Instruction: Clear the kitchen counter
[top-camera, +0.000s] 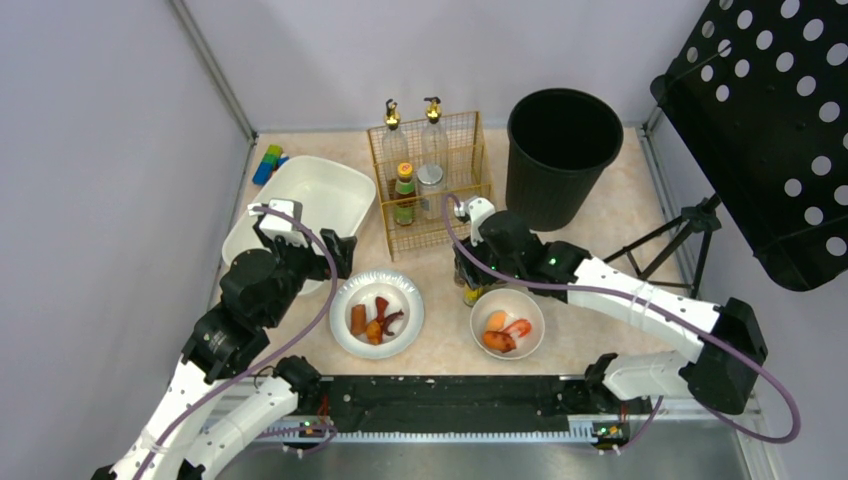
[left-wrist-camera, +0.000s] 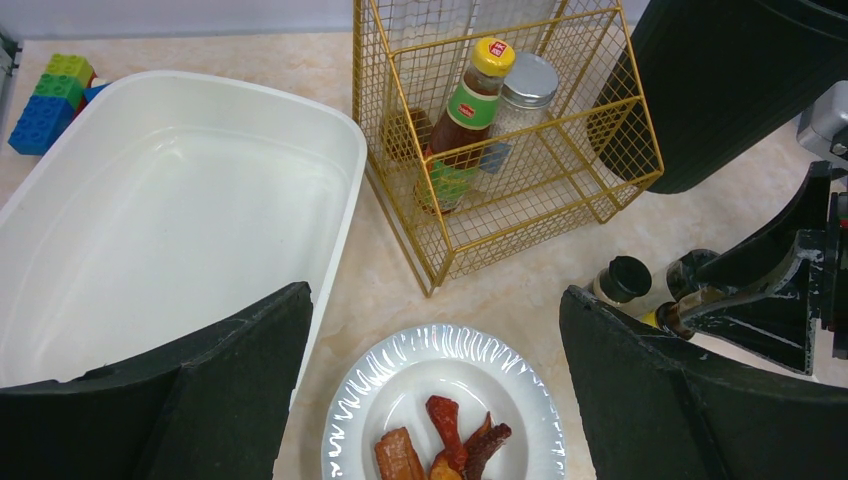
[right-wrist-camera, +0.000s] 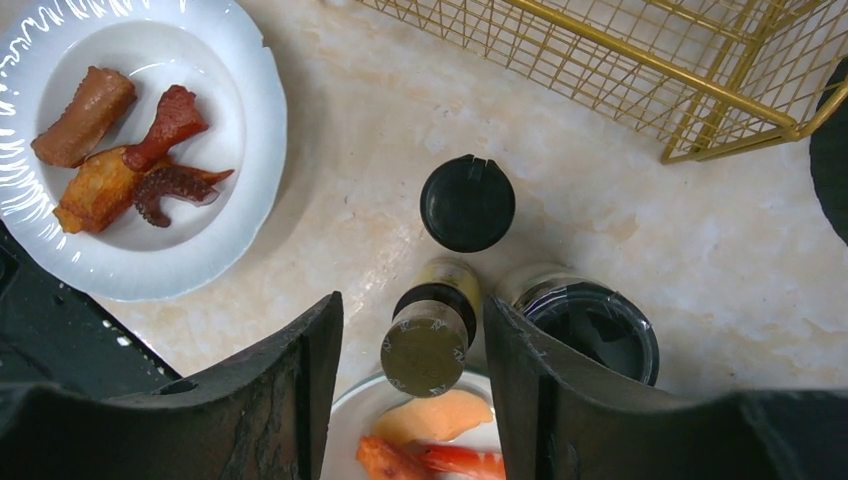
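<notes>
On the beige marbled kitchen counter (top-camera: 600, 240) stand three small containers next to each other: a bottle with an olive-gold cap (right-wrist-camera: 425, 348), a black-capped bottle (right-wrist-camera: 467, 202) and a dark-lidded jar (right-wrist-camera: 590, 325). My right gripper (right-wrist-camera: 410, 308) is lowered over the olive-capped bottle, one finger on each side, and a small gap shows on both sides. My left gripper (left-wrist-camera: 435, 295) hangs wide open and empty above the counter, between the white tub (left-wrist-camera: 170, 200) and a white plate (left-wrist-camera: 445, 350) of meat pieces.
A white bowl (top-camera: 507, 300) with shrimp sits just in front of the bottles. A gold wire rack (top-camera: 430, 180) holds several bottles at the back. A black bin (top-camera: 563, 150) stands beside it. Coloured blocks (top-camera: 268, 163) lie at the back left. A tripod (top-camera: 680, 235) is at the right.
</notes>
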